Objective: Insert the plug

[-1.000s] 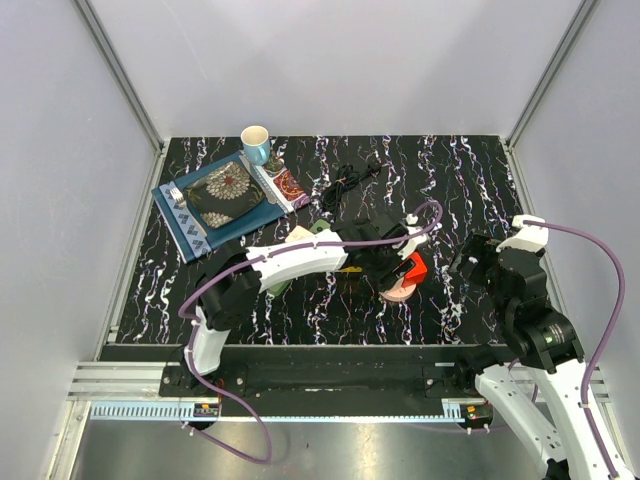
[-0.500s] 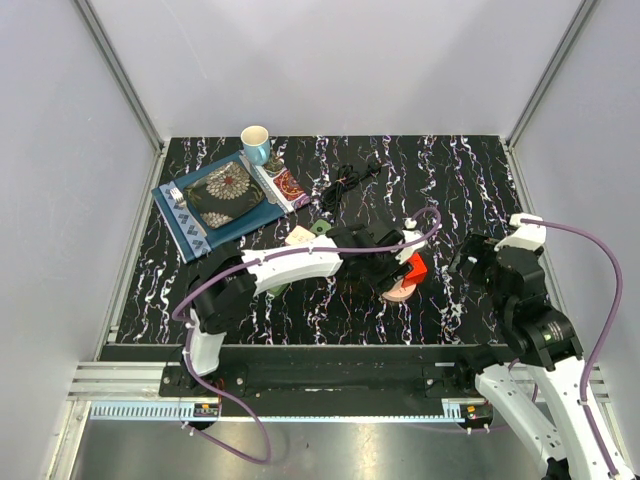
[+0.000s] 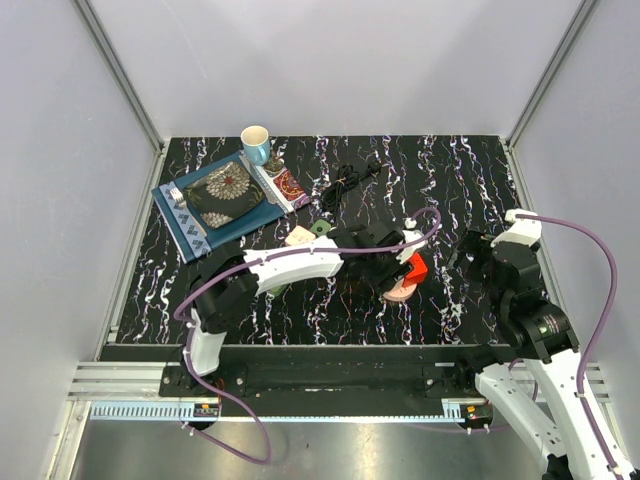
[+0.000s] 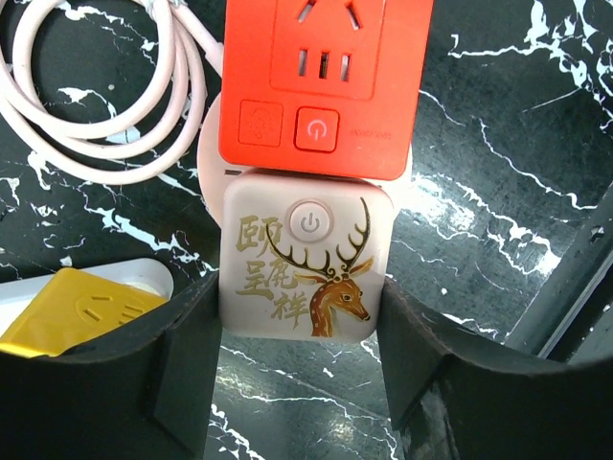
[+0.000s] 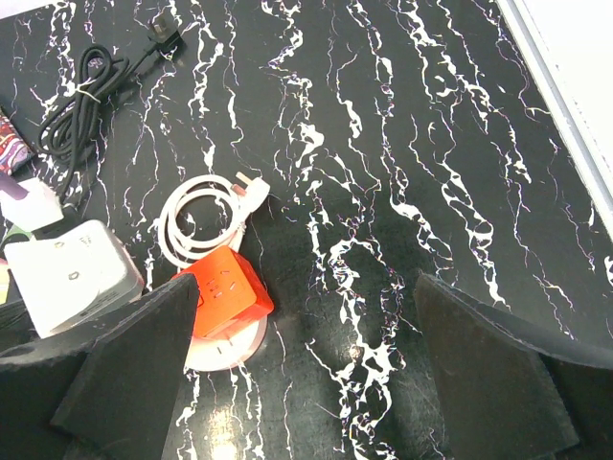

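Observation:
The plug [image 4: 305, 259] is a pale pink square block printed with a gold deer and a round button. My left gripper [image 4: 302, 326] is shut on it, one black finger against each side. The plug's far edge butts against the red cube socket [image 4: 321, 86], and its prongs are hidden. From above, the left gripper [image 3: 390, 266] sits at the red socket [image 3: 414, 266] in mid-table. My right gripper [image 5: 311, 374] hangs open over bare table, right of the red socket [image 5: 225, 292]; it is also seen from above [image 3: 470, 262].
A white coiled cord [image 4: 96, 105] lies beside the socket. A white power strip with a yellow face [image 4: 77, 307] is to the left. A black cable [image 3: 348, 180] lies behind. A blue mat with a plate [image 3: 215, 200] and a cup [image 3: 256, 140] sit back left.
The left jaws have narrowed a little onto the plug, and the left arm has shifted slightly. The right wrist has moved a touch towards the back.

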Robot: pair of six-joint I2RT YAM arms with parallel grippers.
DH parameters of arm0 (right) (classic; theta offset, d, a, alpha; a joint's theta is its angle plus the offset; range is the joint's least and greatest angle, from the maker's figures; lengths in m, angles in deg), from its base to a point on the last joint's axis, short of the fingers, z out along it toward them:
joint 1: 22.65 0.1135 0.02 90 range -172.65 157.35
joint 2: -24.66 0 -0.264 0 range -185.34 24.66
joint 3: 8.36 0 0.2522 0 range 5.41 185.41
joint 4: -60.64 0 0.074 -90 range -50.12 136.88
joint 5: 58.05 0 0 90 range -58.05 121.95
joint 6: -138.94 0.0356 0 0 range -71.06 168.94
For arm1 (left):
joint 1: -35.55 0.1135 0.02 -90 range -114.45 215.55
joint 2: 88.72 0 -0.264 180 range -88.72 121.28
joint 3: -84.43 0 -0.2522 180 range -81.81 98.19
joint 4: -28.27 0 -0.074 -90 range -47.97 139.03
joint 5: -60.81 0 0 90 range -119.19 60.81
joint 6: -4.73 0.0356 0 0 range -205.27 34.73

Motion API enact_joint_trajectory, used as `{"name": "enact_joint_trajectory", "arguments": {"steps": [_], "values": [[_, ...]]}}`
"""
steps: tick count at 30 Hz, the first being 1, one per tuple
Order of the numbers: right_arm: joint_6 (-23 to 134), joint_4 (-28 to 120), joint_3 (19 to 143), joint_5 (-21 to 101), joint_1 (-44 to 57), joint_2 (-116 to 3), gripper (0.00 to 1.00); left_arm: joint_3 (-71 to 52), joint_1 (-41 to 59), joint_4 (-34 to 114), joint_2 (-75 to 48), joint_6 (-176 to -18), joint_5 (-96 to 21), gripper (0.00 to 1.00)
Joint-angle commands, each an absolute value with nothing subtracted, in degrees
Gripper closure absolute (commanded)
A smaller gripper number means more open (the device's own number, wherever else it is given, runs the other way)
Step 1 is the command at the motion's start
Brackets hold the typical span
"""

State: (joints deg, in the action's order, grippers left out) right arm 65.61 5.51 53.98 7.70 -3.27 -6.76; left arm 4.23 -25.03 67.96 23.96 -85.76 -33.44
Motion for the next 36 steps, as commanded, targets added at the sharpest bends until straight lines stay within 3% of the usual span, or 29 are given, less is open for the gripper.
{"name": "enact_joint_trajectory", "arguments": {"steps": [1, 2, 6, 9, 16, 36], "values": [[64.94, 8.12, 55.41, 8.75, -3.31, -6.36, 0.0, 6.24, -25.1, 76.04, 31.86, -86.67, -32.35, 0.81], [64.94, 8.03, 55.68, 8.83, -3.31, -5.93, 0.0, 8.52, -24.4, 76.48, 32.21, -87.37, -32.35, 0.79], [64.68, 7.59, 56.03, 9.27, -3.31, -4.52, 0.0, 11.43, -23.61, 75.96, 30.81, -88.25, -33.32, 0.48], [64.32, 7.5, 56.21, 9.27, -3.4, -3.64, 0.0, 12.93, -23.34, 75.69, 29.06, -88.6, -33.23, 0.3], [64.67, 7.24, 57.26, 9.19, -3.31, -2.67, 0.0, 11.36, -20.45, 69.11, 19.5, -92.73, -32.88, 0.01], [66.17, 6.18, 58.84, 9.89, -3.31, -5.66, 0.0, -1.03, 7.23, 61.63, -4.78, -104.34, -32.26, 0.01]]}}
